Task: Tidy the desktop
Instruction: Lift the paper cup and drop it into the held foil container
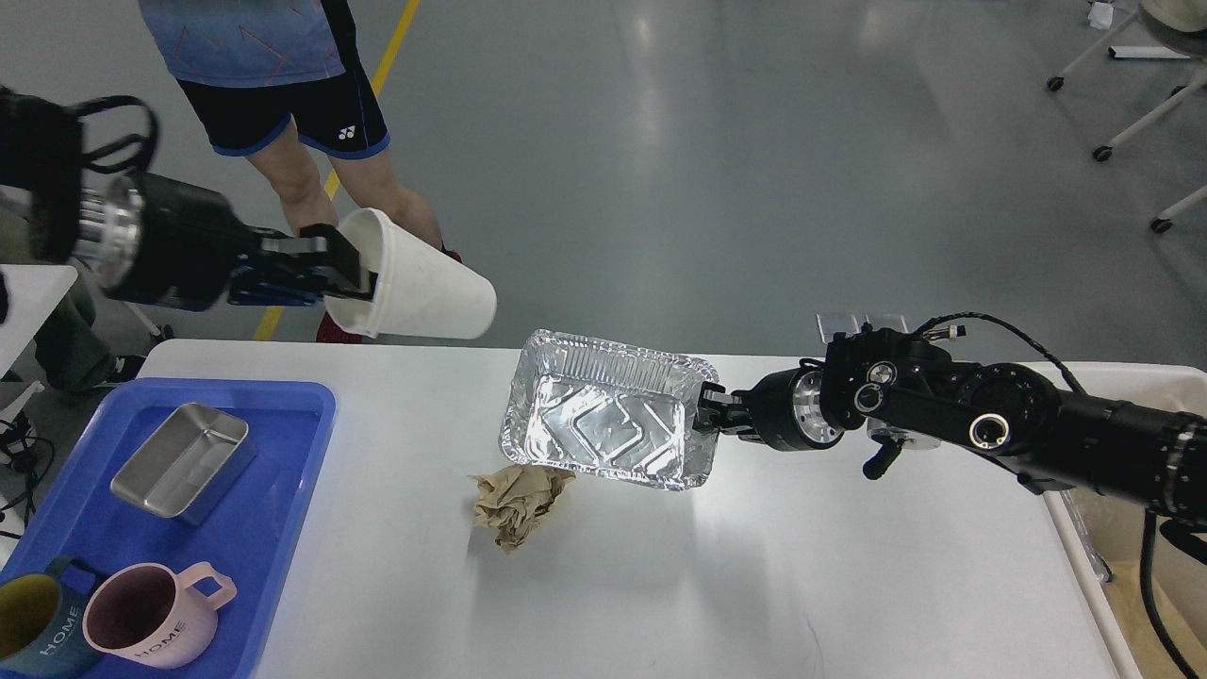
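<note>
Item: desktop (754,566), white, rounded corners, filling the lower middle of the head view; taken as the landmark for all positions below

- Foil tray (608,407): raised above the desktop's far-middle part, tilted so its open face turns toward the camera; long axis runs roughly left to right along the desktop's far edge. Its right short rim is pinched by the right gripper (709,407), whose jaws are clenched on that rim; the fingers are small and dark, so the depth of the bite is hard to read
- Paper cup (415,278): held beyond the desktop's far-left edge, tipped on its side with the mouth toward the left gripper (344,272); those jaws are clamped across the cup's rim
- Crumpled brown paper (520,505): loose on the desktop's middle, just below the foil tray's lower-left corner, apart from both grippers
- Blue tray (302,405): on the desktop's left end, holding a steel container (184,460), a pink mug (156,618) and a dark mug (33,627)
- Beige bin (1122,528): off the desktop's right edge, under the right arm

Governing relation: both grippers are loaded, and the bin lies on the right arm's side, so the foil tray looks the nearer candidate to clear; the crumpled paper remains, about midway between the arms
</note>
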Robot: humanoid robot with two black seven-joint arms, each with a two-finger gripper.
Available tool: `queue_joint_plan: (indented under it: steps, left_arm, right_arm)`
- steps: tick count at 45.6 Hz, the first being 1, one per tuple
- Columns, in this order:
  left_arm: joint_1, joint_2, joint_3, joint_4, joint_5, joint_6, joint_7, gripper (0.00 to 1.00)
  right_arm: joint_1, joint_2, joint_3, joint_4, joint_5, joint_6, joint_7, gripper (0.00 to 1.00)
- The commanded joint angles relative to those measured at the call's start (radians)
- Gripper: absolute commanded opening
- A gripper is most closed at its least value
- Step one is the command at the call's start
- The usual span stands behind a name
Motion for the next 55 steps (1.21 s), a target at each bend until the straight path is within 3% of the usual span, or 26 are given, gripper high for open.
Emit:
queue_joint_plan:
  steps: [1,10,17,39,45,49,55]
  left_arm:
    - [0.000,-0.194,0.016,0.145,0.095,0.006,0.001,0.03]
    - [0.012,-0.414,0.023,0.293,0.168,0.021,0.003,0.03]
    - [0.066,-0.492,0.023,0.310,0.224,0.052,0.003,0.03]
    - [0.161,-0.570,0.023,0.398,0.290,0.073,0.008,0.04]
    - [0.164,-0.589,0.023,0.410,0.296,0.075,0.008,0.12]
    - [0.164,-0.606,0.022,0.430,0.294,0.078,0.006,0.26]
    - [0.162,-0.621,0.022,0.449,0.294,0.087,-0.008,0.39]
  right_arm:
    - [0.000,0.000,0.000,0.000,0.000,0.000,0.001,0.00]
    - [-0.002,0.002,0.001,0.000,-0.001,0.000,0.000,0.00]
    - [0.002,0.006,0.001,0.000,-0.001,0.000,0.000,0.00]
    - [-0.005,0.005,0.014,0.000,-0.001,-0.001,0.000,0.00]
    - [-0.005,0.005,0.014,0.000,-0.001,-0.001,0.000,0.00]
    - [-0.005,0.005,0.014,0.000,-0.001,-0.001,0.000,0.00]
    - [-0.006,0.005,0.014,0.000,-0.001,-0.001,0.000,0.00]
